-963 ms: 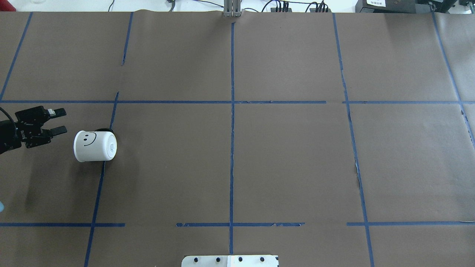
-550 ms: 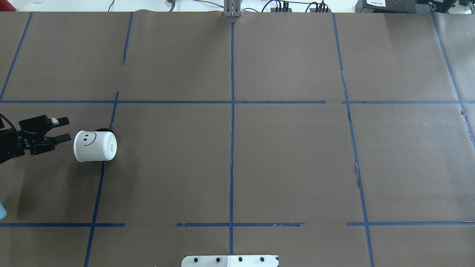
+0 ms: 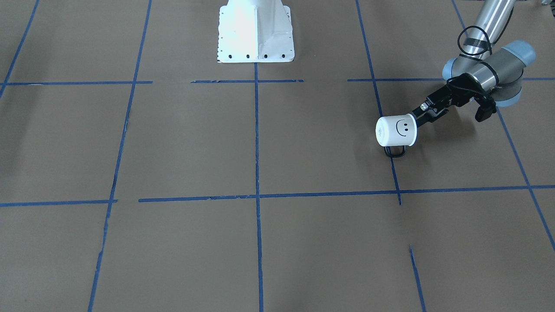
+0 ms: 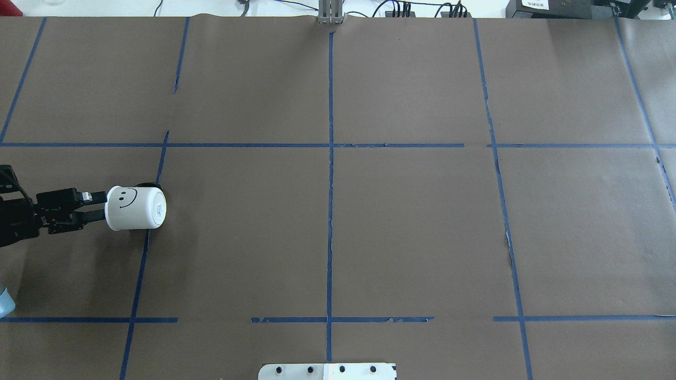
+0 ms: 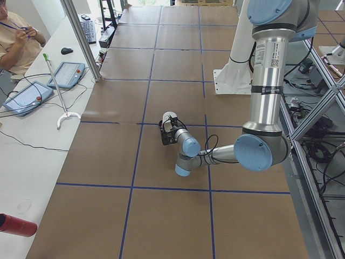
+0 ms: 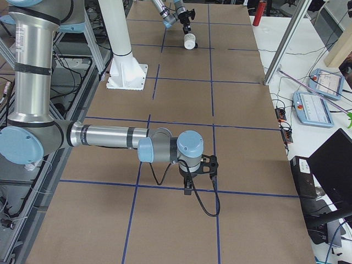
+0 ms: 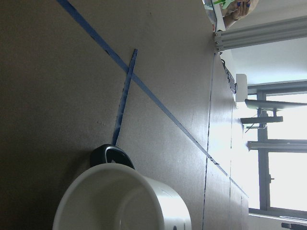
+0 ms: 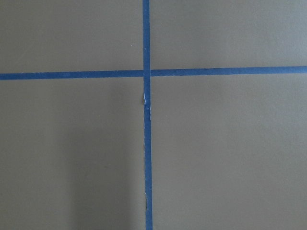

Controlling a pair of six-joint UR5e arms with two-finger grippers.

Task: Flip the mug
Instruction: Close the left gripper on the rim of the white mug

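The mug (image 4: 134, 208) is white with a black smiley and lies on its side at the table's left. Its base faces right, its mouth faces left, and its black handle (image 3: 395, 151) rests on the table. It also shows in the front view (image 3: 396, 130) and in the left wrist view (image 7: 124, 201). My left gripper (image 4: 100, 206) is open, low over the table, with its fingertips at the mug's mouth rim. My right gripper (image 6: 188, 188) points down at the table far from the mug, and it is open.
The brown paper table cover (image 4: 412, 221) carries a grid of blue tape lines. The robot's white base plate (image 4: 327, 371) is at the near middle edge. An operator (image 5: 16, 38), tablets and a red can (image 5: 16, 224) are on the side bench.
My left gripper has moved right and toward the robot, from beside the mug to its mouth rim. The mug has not moved.
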